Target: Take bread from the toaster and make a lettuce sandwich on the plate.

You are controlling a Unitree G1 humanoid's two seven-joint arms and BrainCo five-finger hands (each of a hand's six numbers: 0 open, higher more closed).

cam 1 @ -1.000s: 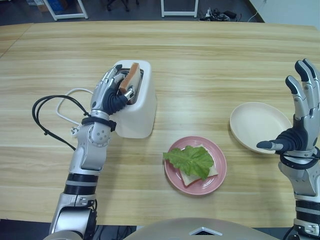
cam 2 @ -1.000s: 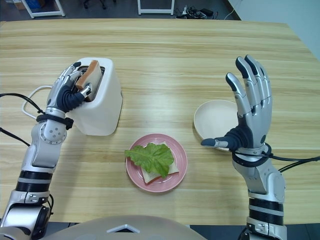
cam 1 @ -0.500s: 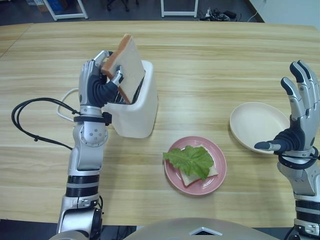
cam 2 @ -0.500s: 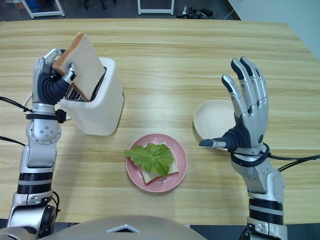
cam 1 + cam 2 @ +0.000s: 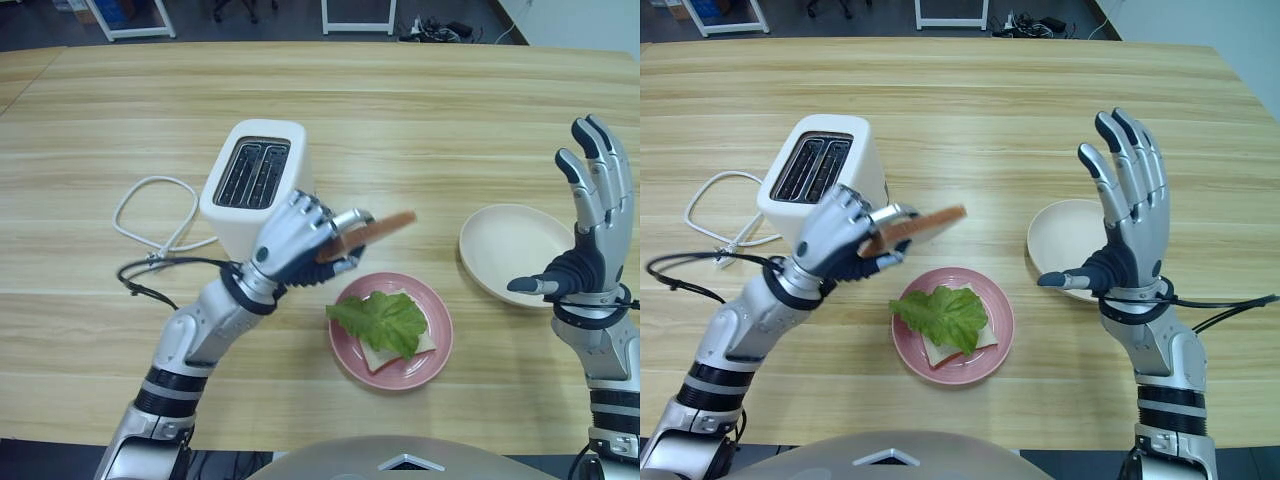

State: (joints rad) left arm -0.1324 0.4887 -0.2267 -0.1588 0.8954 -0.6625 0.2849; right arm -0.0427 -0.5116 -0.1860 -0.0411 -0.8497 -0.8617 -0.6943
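Left hand (image 5: 292, 238) curled around brown toasted bread slice (image 5: 375, 226), held on edge. White toaster (image 5: 228, 210) just behind hand. Round pink plate (image 5: 437, 352) with green lettuce leaf (image 5: 385, 320) near hand's right. Right hand (image 5: 590, 235) spread, empty.

Matt wood-grain table (image 5: 420, 130), smooth white plastic toaster (image 5: 240, 215)

My two head eyes, side by side, look forward and down at the near table (image 5: 420, 120), sharing toaster (image 5: 255, 170) and plate (image 5: 442, 346).
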